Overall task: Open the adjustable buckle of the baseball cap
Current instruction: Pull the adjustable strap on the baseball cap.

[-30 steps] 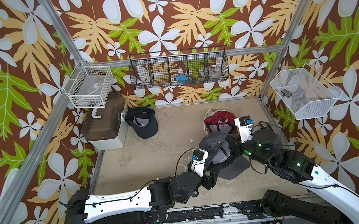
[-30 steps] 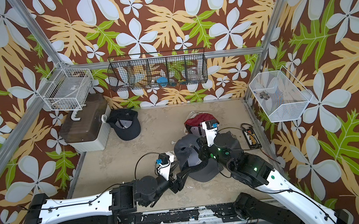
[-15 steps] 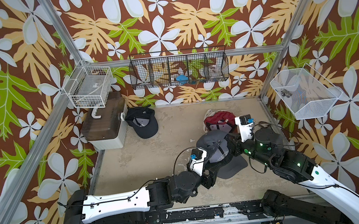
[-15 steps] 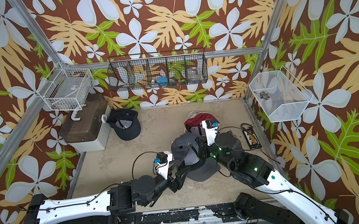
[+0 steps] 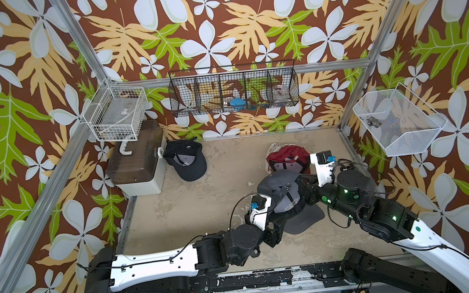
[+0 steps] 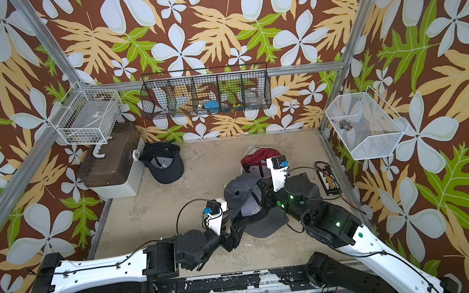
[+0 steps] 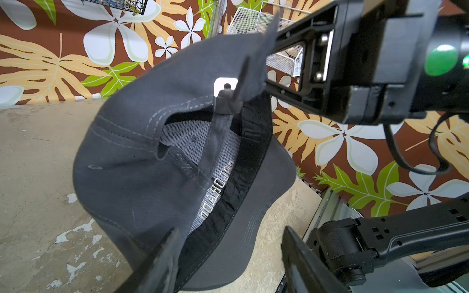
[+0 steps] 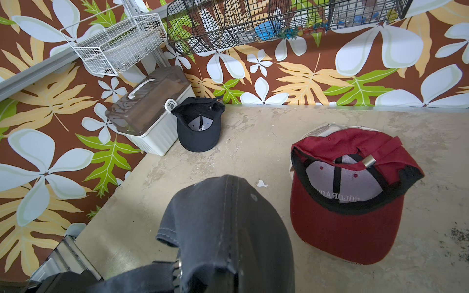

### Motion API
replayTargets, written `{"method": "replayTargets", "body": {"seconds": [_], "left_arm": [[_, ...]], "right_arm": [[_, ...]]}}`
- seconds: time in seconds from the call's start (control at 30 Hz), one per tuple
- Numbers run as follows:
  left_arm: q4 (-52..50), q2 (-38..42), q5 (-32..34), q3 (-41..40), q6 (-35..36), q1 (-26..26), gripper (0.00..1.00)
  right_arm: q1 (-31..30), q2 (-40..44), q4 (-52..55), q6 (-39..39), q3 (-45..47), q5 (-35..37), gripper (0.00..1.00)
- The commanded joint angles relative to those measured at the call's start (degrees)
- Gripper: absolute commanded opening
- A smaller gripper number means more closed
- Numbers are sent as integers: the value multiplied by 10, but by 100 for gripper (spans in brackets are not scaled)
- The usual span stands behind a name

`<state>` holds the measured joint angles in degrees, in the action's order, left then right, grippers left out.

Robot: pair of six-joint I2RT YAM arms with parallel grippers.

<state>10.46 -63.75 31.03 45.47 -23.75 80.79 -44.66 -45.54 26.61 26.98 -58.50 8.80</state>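
The gray cap [image 7: 142, 165] hangs over the right front of the table [image 5: 192, 205], its hollow turned toward the left arm. The clenched right gripper [image 5: 298, 179] pinches the cap's back strap [image 7: 253, 73], next to the metal buckle [image 7: 224, 100]. The left gripper [image 7: 228, 253] is released, jaws apart on either side of the cap's lower rim. Just behind lies a red cap [image 8: 350, 203]. At far left, a black cap [image 8: 198, 126] sits just beside a lidded box [image 8: 152, 106].
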Motion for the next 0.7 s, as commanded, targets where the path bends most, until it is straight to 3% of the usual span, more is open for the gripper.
{"method": "replayTargets", "body": {"seconds": [0.0,0.33,0.67], "left_arm": [[11,0,3,0,7,1,64],[25,-6,10,1,24,1,64],[43,-32,39,28,62,1,62]], "right_arm": [[0,-2,-24,5,0,-8,0],[0,5,-26,10,3,-12,0],[-1,11,-52,38,22,-68,0]]}}
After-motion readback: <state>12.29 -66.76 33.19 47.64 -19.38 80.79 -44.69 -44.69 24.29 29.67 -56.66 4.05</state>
